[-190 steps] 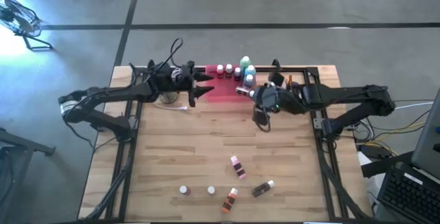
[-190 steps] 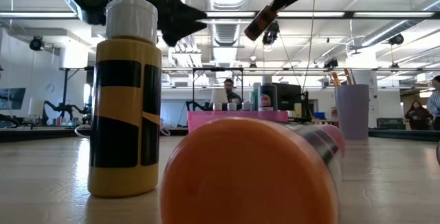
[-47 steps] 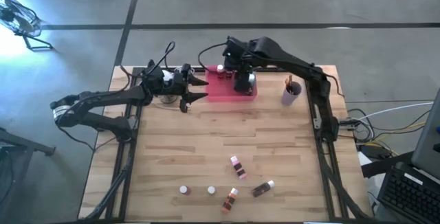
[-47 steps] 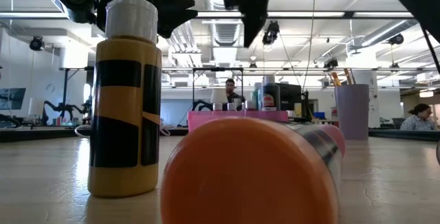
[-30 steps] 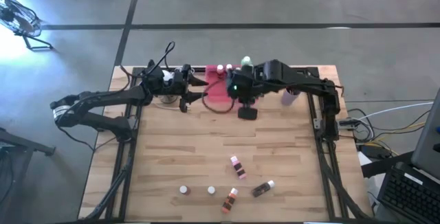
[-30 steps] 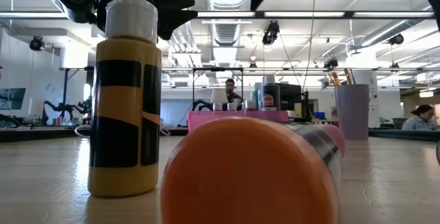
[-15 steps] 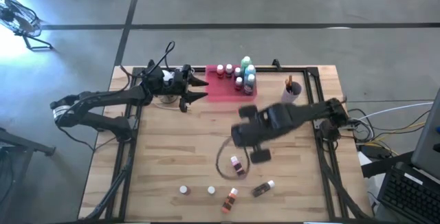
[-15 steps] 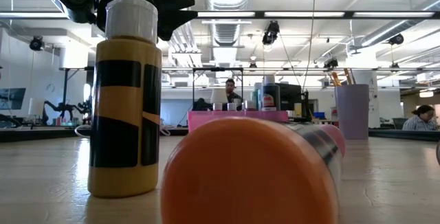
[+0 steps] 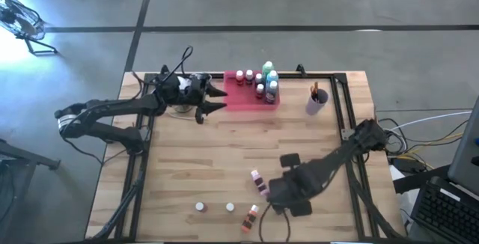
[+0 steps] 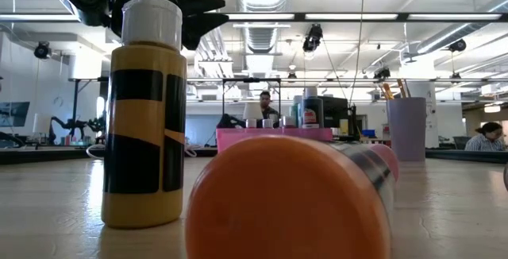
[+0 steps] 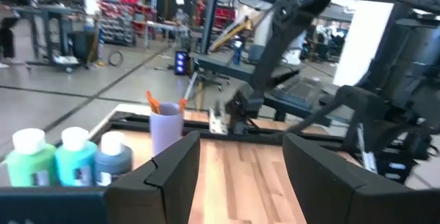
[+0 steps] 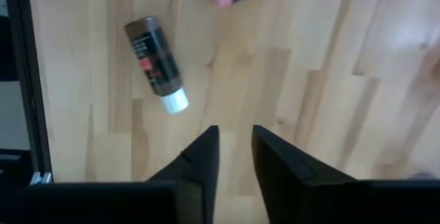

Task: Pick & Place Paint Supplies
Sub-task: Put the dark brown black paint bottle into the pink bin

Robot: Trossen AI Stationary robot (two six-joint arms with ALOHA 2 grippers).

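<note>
Several small white-capped bottles and the green (image 9: 267, 68) and blue (image 9: 272, 77) bottles stand in the pink tray (image 9: 247, 99) at the far edge. My left gripper (image 9: 222, 98) (image 11: 237, 159) hovers level beside the tray's left end, open and with nothing in it. Near the front edge, a pink bottle (image 9: 258, 182) and an orange bottle (image 9: 249, 215) lie on their sides. Two small bottles (image 9: 200, 206) (image 9: 230, 207) stand upright. My right gripper (image 9: 287, 199) (image 12: 235, 138) points down above a lying brown bottle (image 12: 157, 62), slightly open and touching nothing.
A purple cup (image 9: 316, 100) holding brushes stands at the far right, right of the tray. In the low view an upright yellow-and-black bottle (image 10: 145, 116) and the lying orange bottle (image 10: 294, 199) fill the foreground. Bare wood lies mid-table.
My right gripper has swept from beside the pink tray toward the table's near edge and come lower, ending above the bottles lying at the front. The bottles on the table have stayed where they were.
</note>
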